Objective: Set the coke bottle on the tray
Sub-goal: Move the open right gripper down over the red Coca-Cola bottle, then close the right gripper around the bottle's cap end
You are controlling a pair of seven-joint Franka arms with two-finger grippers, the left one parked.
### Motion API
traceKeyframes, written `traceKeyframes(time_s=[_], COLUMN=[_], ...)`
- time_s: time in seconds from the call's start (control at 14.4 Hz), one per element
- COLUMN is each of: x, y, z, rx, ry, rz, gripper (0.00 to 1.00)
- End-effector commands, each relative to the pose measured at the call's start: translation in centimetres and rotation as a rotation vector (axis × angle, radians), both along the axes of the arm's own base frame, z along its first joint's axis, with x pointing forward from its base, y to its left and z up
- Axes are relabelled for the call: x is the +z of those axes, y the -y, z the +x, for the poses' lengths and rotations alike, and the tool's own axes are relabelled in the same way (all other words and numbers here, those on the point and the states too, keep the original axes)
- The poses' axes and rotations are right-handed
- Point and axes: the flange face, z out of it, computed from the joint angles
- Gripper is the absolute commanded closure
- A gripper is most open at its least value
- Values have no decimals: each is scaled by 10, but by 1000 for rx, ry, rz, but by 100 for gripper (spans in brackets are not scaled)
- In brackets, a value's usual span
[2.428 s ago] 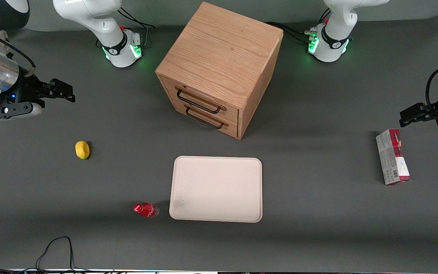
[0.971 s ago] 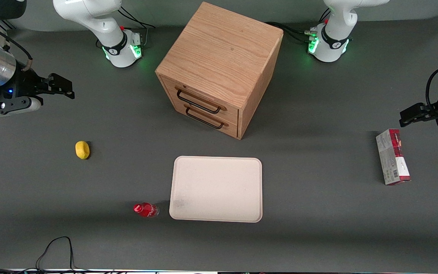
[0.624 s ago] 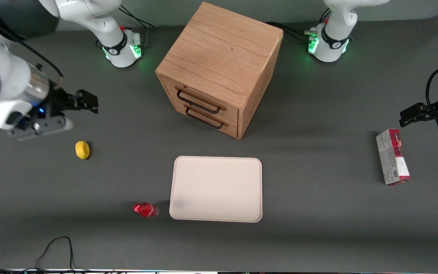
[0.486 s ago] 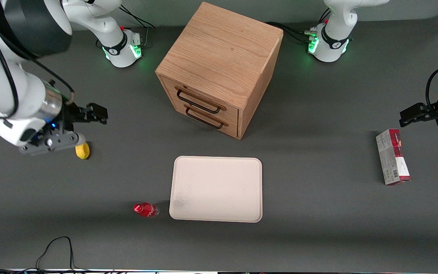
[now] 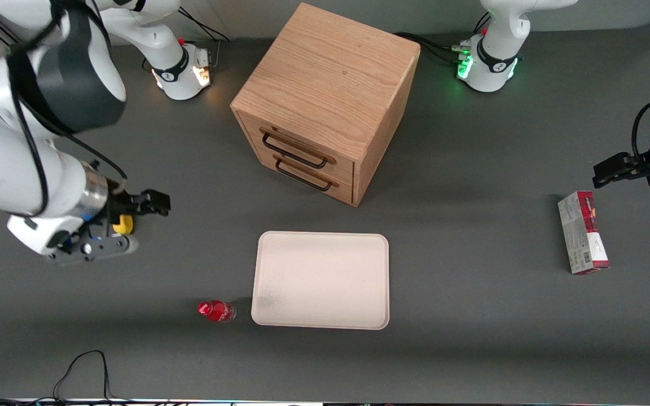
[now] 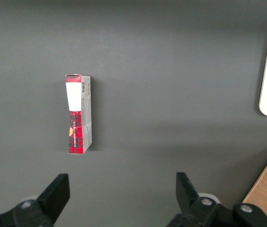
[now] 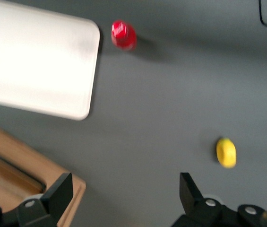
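Note:
The coke bottle (image 5: pixel 216 310) is small, with a shiny red cap and a red label. It stands on the grey table just beside a near corner of the cream tray (image 5: pixel 325 265), apart from it. My gripper (image 5: pixel 149 206) hangs above the table to one side of the yellow lemon (image 5: pixel 124 224), farther from the front camera than the bottle. The wrist view shows the bottle (image 7: pixel 123 34) beside the tray (image 7: pixel 34 66). The gripper (image 7: pixel 125 191) is open, with only bare table between its fingers (image 7: pixel 60 191).
A wooden two-drawer cabinet (image 5: pixel 325 101) stands farther from the front camera than the tray; its edge (image 7: pixel 15 165) is in the wrist view. The lemon (image 7: pixel 226 152) lies on the table. A red-and-grey carton (image 5: pixel 582 232) lies toward the parked arm's end. A black cable (image 5: pixel 79 366) loops near the front edge.
My arm has swung in from the working arm's end of the table, toward the middle and nearer the front camera. It now partly covers the lemon. Bottle and tray have not moved.

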Motion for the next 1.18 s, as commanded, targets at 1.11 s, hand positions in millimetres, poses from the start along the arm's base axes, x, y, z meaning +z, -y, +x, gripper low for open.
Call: traceKeyframes(time_s=[1.11], x=[-194], y=[-33], z=[99], rx=[-93], ry=[214], rz=[45], gripper=[1])
